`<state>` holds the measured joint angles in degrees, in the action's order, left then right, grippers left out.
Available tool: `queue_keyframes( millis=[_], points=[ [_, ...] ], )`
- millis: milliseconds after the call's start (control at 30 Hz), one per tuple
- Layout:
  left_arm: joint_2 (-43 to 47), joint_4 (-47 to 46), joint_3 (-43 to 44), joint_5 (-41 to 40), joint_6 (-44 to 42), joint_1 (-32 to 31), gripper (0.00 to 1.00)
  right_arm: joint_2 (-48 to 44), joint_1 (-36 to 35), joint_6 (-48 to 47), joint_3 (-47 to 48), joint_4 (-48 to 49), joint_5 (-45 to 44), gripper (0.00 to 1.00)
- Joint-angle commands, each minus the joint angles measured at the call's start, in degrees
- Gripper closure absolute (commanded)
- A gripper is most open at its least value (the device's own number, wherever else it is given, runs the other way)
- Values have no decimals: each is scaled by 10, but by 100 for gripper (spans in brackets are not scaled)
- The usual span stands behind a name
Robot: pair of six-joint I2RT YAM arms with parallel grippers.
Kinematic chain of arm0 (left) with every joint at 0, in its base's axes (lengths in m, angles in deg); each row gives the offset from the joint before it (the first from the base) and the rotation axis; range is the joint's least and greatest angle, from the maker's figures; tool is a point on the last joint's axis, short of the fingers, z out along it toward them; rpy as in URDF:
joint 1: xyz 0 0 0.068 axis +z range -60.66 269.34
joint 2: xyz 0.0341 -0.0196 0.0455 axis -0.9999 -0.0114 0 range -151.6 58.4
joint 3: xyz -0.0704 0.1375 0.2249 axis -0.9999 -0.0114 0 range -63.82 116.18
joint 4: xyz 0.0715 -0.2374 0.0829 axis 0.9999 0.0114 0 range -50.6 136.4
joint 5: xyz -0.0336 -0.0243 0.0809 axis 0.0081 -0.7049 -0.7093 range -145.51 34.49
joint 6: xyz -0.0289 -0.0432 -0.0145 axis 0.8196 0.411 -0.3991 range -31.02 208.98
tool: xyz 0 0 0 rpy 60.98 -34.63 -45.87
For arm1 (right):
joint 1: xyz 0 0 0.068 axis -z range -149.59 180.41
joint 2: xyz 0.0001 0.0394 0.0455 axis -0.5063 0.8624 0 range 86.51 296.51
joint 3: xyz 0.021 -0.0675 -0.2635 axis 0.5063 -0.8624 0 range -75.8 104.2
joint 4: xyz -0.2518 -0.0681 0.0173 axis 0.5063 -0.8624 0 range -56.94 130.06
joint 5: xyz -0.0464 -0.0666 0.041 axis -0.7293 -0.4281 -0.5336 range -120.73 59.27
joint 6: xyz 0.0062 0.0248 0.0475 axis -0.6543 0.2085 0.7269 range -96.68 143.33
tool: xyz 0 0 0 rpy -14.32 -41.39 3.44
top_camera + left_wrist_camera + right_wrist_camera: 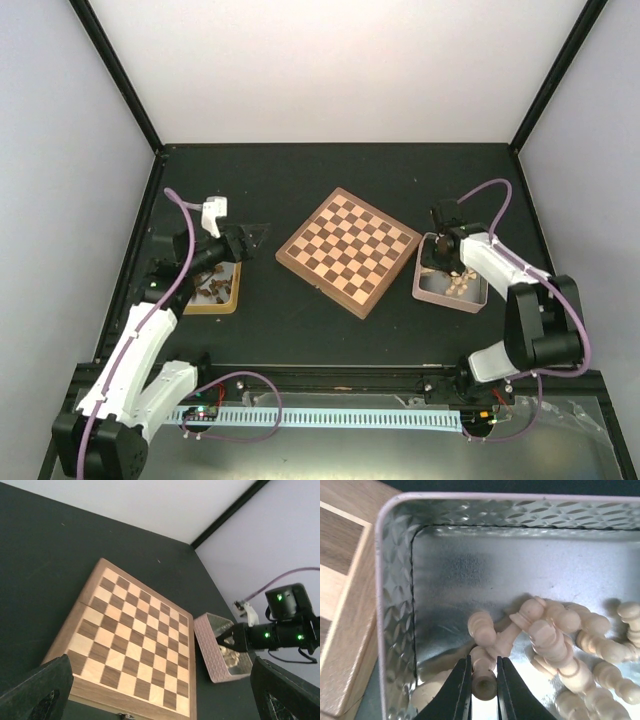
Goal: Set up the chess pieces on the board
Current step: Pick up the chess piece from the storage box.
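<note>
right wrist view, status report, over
right jaws shut on pale beige wooden chess piece in silver metal tray. left jaws open. checkered wooden board bare. nothing blocking.

The black table [300, 190] carries the board [348, 251] at its middle. A metal tray [445, 299] lies just beside its right edge. A yellow tray [210, 309] lies apart on the left.

Right tool [483, 660] clamped on chess piece [484, 681]; left tool [160, 692] spread wide.
</note>
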<state>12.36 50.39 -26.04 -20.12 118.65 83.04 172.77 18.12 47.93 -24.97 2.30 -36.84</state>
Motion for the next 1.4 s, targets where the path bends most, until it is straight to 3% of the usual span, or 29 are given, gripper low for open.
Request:
queue_keyframes(
  millis=[0,233,533,733,1000,1367],
  points=[
    [-24,-35,21,10,15,-44,1,-68,-3,26,-14,11,-18,99],
    [-111,-138,21,-15,61,-162,1,-105,-3,66,-43,32,-16,99],
    [-276,-226,96,-49,146,-309,2,-159,-3,111,-67,42,6,99],
    [-432,-282,179,-32,188,-376,21,-200,1,171,-106,70,55,99],
    [-525,-275,256,-53,154,-428,43,-248,24,248,-138,102,134,99],
    [-627,-236,356,-52,78,-474,54,-331,81,295,-142,76,198,99]
  ],
)
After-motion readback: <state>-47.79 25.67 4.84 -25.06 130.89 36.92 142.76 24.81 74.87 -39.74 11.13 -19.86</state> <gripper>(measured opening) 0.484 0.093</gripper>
